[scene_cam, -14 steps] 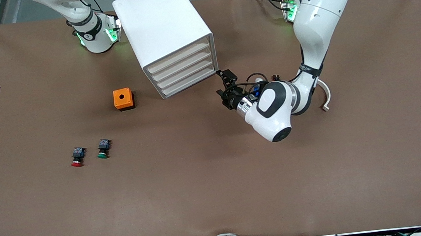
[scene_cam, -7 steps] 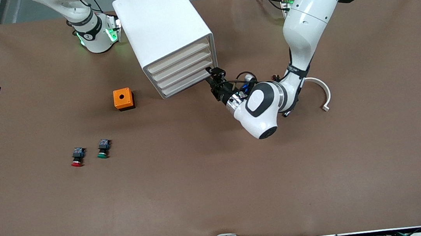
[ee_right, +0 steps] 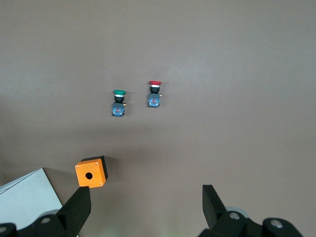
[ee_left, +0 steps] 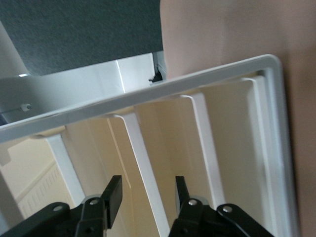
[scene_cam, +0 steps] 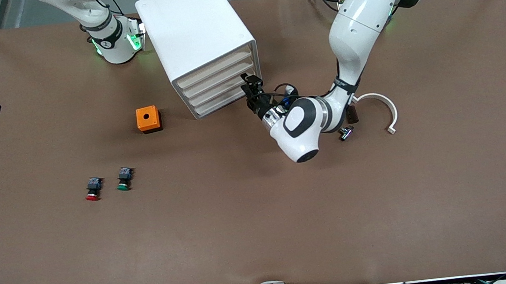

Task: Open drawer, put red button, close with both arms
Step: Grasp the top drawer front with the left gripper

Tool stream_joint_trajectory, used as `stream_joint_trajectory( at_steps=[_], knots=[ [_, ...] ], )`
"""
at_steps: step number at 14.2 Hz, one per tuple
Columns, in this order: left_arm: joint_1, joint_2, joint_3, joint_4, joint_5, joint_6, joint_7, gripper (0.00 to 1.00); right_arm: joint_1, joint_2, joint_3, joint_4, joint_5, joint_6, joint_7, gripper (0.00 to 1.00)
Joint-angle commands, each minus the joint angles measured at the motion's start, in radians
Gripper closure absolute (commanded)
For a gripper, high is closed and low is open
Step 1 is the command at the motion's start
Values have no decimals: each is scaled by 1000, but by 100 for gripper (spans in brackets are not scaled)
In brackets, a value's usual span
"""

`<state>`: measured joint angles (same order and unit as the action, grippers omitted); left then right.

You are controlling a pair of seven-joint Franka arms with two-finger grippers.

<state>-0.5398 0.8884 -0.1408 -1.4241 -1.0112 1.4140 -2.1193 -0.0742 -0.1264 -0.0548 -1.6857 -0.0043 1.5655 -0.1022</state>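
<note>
Lying red button [scene_cam: 92, 190], cap toward camera

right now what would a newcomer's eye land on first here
The left arm's pincer sits at the front of the white cabinet, its fingers either side of a drawer front strip. The orange box lies nearer the camera; the red button and green button nearer still.

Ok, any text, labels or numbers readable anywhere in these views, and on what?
"1": on the black band near the right arm's base.
Left arm's black band: white lettering, too small to read.
Red button and green button: bluish marks on the bodies, unreadable.
Cabinet and orange box: no text visible.
</note>
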Motion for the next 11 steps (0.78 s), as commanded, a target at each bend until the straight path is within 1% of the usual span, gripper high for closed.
stream_joint_trajectory(
  at_steps=[1, 5, 6, 7, 8, 11],
  knots=[
    [-41, 11, 3, 5, -26, -39, -39, 50, -18, 8, 9, 18, 15, -2, -7, 0],
    [-65, 15, 4, -12, -24, -43, -51, 50, -19, 8, 9, 21, 18, -2, -8, 0],
    [-69, 20, 4, -12, -26, -43, -60, 51, -19, 8, 9, 23, 18, -2, -8, 0],
    [-72, 23, 4, -12, -24, -43, -70, 60, -19, 10, 9, 26, 17, -2, -8, 0],
    [-75, 24, 4, -10, -26, -43, -74, 70, -19, 11, 9, 26, 14, -4, -8, 0],
    [-78, 27, 4, -10, -27, -43, -74, 88, -12, 17, 10, 27, 7, -7, -8, 0]
  ],
)
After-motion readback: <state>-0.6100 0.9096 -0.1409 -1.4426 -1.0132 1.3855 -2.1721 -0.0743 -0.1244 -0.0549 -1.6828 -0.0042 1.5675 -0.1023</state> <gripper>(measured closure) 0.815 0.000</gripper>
